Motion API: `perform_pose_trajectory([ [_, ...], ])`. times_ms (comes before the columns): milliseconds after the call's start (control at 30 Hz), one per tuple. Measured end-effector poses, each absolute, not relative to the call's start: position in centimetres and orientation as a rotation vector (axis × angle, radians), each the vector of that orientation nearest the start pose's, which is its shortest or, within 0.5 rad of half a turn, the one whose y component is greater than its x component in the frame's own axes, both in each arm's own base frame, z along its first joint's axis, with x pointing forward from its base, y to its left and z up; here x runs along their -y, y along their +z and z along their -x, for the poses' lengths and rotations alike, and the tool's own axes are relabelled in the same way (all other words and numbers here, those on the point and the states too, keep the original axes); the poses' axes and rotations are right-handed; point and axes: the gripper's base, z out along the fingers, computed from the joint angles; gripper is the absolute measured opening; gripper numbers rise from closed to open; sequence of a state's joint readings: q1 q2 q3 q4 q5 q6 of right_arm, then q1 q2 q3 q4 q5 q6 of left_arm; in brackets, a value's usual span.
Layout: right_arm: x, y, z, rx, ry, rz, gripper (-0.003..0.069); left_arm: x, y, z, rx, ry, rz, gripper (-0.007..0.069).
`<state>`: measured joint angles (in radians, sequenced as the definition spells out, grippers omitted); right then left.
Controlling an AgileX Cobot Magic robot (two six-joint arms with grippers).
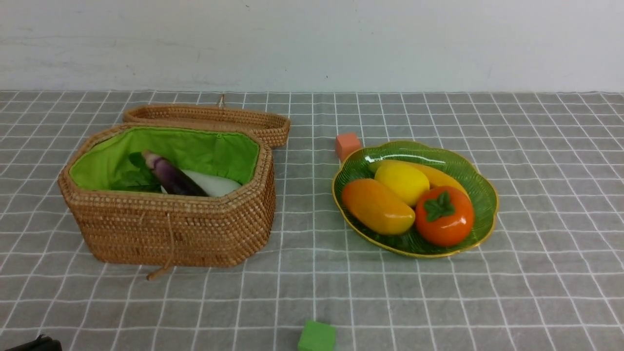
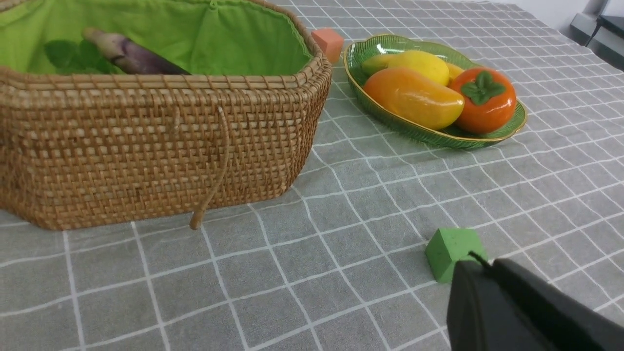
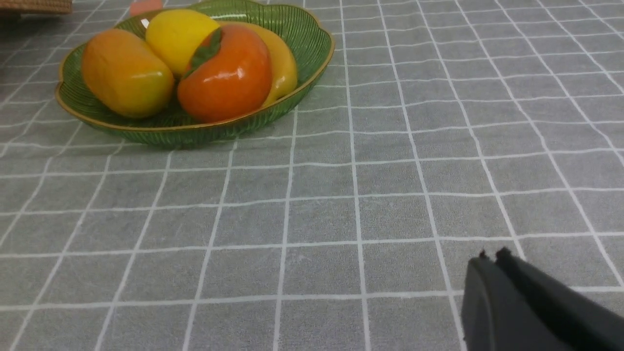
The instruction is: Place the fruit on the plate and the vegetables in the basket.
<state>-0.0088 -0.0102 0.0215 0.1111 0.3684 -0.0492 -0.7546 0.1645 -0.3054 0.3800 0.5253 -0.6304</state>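
Note:
The green plate at centre right holds the mango, lemon, persimmon and banana. The woven basket at left, lid open behind it, holds the purple eggplant and white radish with green leaves; the potato is hidden. My left gripper is shut and empty, raised near the table's front, next to the green cube. My right gripper is shut and empty over bare cloth, well short of the plate. Neither gripper shows clearly in the front view.
An orange cube sits behind the plate's left edge. A green cube lies at the front centre, and it also shows in the left wrist view. A grey checked cloth covers the table. The basket's cord loop hangs at its front.

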Motion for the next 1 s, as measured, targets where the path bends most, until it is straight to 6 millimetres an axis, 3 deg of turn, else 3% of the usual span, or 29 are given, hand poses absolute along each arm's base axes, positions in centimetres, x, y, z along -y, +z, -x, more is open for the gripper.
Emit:
perform_pose_trajectory([
  [833,-0.32,17.35,-5.26,-1.861,0.069,-0.032,0.0027,2.15,26.28,-5.21,-1.811,-0.487,-0.332,0.0039],
  [1000,-0.32,17.36,-5.25,-1.863,0.07,-0.032,0.0034,1.83,26.31,-5.05,-1.742,-0.407,-0.321,-0.0013],
])
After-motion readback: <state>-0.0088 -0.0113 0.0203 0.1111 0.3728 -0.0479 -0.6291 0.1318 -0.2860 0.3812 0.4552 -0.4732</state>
